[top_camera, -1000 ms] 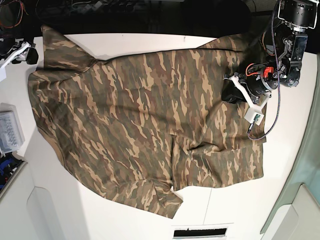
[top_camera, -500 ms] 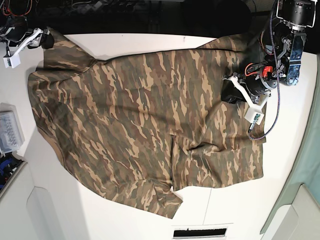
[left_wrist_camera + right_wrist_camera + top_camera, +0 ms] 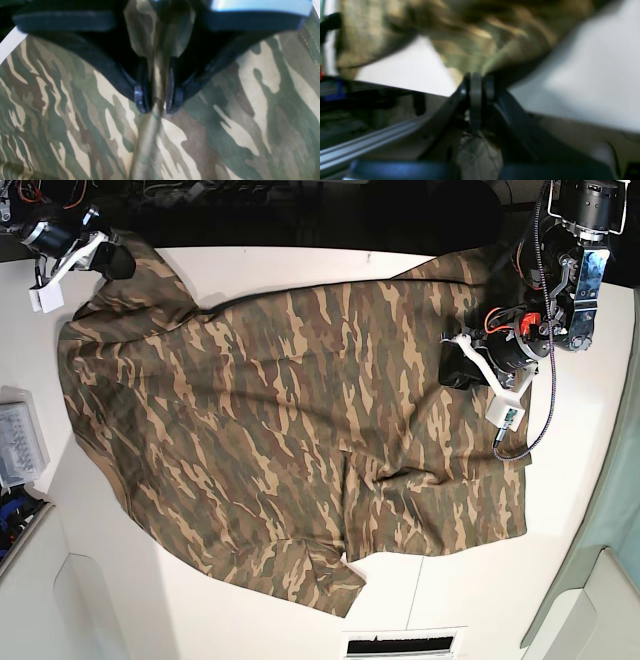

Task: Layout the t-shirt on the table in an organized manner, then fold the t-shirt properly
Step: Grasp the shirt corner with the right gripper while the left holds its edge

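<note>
The camouflage t-shirt (image 3: 300,410) lies spread and creased over most of the white table (image 3: 585,510). At the shirt's right side my left gripper (image 3: 457,366) presses down on it. In the left wrist view that left gripper (image 3: 156,106) is shut on a raised ridge of the t-shirt (image 3: 237,125). My right gripper (image 3: 118,262) is at the shirt's far left corner. The right wrist view is blurred, but the right gripper (image 3: 477,77) has its fingertips together, with the t-shirt (image 3: 470,37) rising from them above the table (image 3: 582,87).
A clear plastic box (image 3: 20,442) sits at the table's left edge. A dark slot (image 3: 398,645) lies at the front edge. A braided cable with a white plug (image 3: 508,415) hangs from the left arm over the shirt. Beyond the far edge it is dark.
My right gripper moved right along the far edge onto the shirt's far left corner and shut there; the corner now bunches toward it. The left gripper stayed clamped in place.
</note>
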You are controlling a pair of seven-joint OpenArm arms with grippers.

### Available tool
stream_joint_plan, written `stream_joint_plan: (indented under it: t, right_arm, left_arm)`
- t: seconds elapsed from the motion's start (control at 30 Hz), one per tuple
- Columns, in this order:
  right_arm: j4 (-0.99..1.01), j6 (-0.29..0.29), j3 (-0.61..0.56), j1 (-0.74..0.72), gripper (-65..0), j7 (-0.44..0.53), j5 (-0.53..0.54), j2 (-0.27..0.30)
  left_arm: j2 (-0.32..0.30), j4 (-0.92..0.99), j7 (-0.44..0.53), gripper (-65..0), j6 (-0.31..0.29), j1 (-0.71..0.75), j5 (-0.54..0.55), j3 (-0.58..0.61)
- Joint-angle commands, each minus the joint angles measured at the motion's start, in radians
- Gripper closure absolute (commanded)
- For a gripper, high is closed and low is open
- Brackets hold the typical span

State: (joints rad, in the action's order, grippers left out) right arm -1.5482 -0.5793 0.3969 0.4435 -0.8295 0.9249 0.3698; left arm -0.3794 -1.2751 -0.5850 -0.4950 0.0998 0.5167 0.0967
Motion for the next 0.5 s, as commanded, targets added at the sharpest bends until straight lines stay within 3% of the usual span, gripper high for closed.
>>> stream_joint_plan:
  t: [0.0,0.13,0.23,0.37,0.47]
  right_arm:
    - [-0.052,-0.021,0.007,0.000,0.0,0.000,0.046,0.012]
    - [-0.245,-0.039,0.007,0.000,0.0,-0.072,0.127,0.012]
    - [-0.408,-0.038,0.007,0.000,0.0,-0.080,0.128,0.012]
    - [-0.549,-0.026,0.007,0.000,0.0,-0.040,0.032,0.012]
    - [-0.542,-0.019,0.007,0.000,0.0,0.007,-0.038,0.011]
  left_arm:
    - [0.002,0.025,-0.126,-17.3,0.037,0.020,-0.074,0.012]
    - [0.002,0.025,-0.139,-17.3,0.037,0.020,-0.086,0.012]
    - [0.002,0.025,-0.154,-17.2,0.037,0.020,-0.101,0.012]
    - [0.002,0.027,-0.167,-17.2,0.037,0.023,-0.118,0.012]
    - [0.002,0.031,-0.154,-17.2,0.037,0.023,-0.118,0.012]
